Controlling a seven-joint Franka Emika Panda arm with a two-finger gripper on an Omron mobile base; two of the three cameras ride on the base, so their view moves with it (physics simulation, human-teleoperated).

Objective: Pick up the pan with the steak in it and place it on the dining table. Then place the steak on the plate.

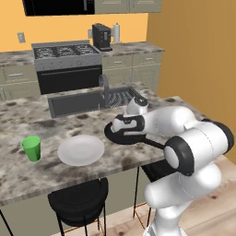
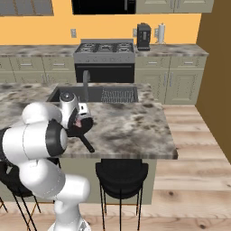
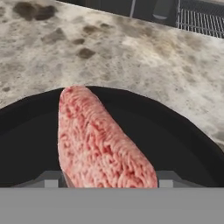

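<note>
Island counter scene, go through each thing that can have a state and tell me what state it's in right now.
Black round frying pan: resting on the granite island counter, steak inside.
Pinkish-red raw steak: in the pan, between the gripper's fingertips.
Gripper: low over the pan, around the steak; grip cannot be confirmed.
White round plate: on the counter, empty.
Small green cup: upright, left of the plate.

Green cup [image 1: 32,148] upright; black stool [image 2: 121,172]; stove [image 1: 67,57], coffee machine [image 1: 102,37] behind.

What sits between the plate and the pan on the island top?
Nothing: in the left base view, bare granite separates the plate from the pan. The green cup stands on the plate's far side.
</note>
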